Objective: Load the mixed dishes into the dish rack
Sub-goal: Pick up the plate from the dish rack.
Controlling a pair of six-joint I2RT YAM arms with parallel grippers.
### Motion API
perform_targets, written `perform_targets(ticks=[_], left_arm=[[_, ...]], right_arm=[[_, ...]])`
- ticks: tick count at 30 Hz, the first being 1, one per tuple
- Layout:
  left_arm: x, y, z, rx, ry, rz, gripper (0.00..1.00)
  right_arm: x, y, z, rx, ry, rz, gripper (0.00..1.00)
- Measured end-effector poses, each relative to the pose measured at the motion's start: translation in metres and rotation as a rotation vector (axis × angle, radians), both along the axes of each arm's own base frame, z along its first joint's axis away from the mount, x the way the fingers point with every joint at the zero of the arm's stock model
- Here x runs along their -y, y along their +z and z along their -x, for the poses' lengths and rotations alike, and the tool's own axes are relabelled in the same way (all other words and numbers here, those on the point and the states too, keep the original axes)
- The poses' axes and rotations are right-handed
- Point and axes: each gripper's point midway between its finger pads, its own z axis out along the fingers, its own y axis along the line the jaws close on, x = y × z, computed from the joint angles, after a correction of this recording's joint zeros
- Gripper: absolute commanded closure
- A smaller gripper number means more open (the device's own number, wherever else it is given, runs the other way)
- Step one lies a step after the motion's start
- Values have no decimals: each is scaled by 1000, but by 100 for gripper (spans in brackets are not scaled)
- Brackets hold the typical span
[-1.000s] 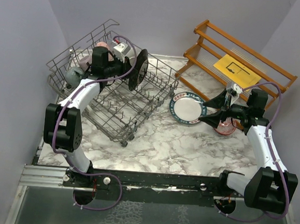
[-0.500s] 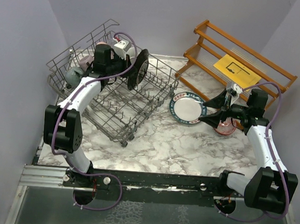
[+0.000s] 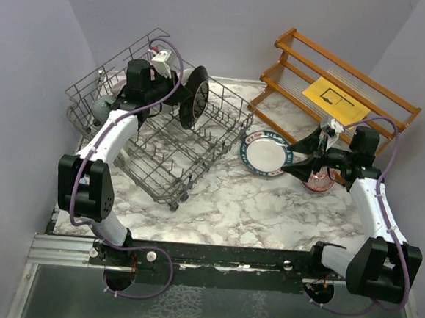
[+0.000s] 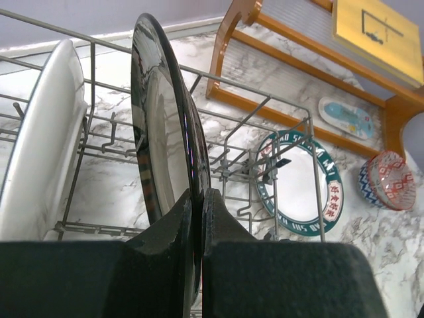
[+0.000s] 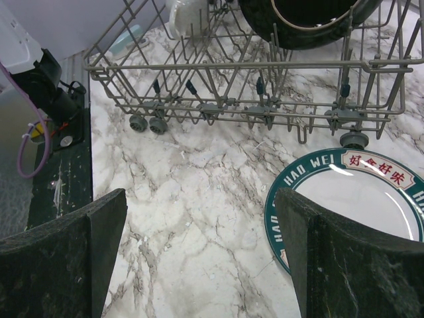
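Left gripper (image 4: 197, 199): clenched on the rim of a dark plate (image 4: 159, 132), one finger on each face.
Dark plate: stands on edge inside the dish rack (image 3: 216, 156), at its far side, just beside a white plate (image 4: 40, 146) that also stands upright.
Seating: the lower edge is hidden behind the fingers, so I cannot tell whether it sits between the wires or hangs just above them.
Right gripper (image 5: 199, 222): released and holding nothing, hovering well above the marble table (image 3: 267, 207).
Lettered plate (image 3: 266, 152): lies flat on the table, outside the rack and near its wheeled right side.
Key relation: the lettered plate lies just ahead of the open right jaws and slightly to one side. The right arm is much the nearer to it, and the left is busy in the rack.
Approach: the plate has no long axis and lies flat, so the jaws will probably have to straddle its near rim.
Red bowl (image 3: 319, 181): on the table close under the right arm, not yet loaded.
Wooden shelf (image 3: 336, 88): behind, close beside the rack.
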Motion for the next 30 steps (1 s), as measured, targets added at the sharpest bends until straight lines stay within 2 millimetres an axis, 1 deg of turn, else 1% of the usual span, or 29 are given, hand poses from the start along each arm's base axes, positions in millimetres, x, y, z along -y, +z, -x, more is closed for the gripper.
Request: perform_targets(ticks=[3,7,9,12,18,21,25,30], left_arm=[[-5,6,-2,-9,13,40,100],[-6,8,-2,-14,16,57,100],[-4,18,-3,26,0,64,100],[-2,42,0,113,-27,72,100],[-1,104,5,287,-88,104,100],[-6,124,12,342,-138,137,100],[-16,132,24,334,-221,183,100],[-24,129,33,303,-311,215,100]], right_arm=[[0,0,0,0,0,0,7],[0,0,0,0,0,0,7],[0,0,0,0,-1,0,7],[0,0,0,0,-2,1,7],[0,0,0,0,-3,2,7],[0,0,-1,4,-3,3,7],[0,-1,-1,7,-3,5,7],[0,-1,-1,8,-4,6,7]])
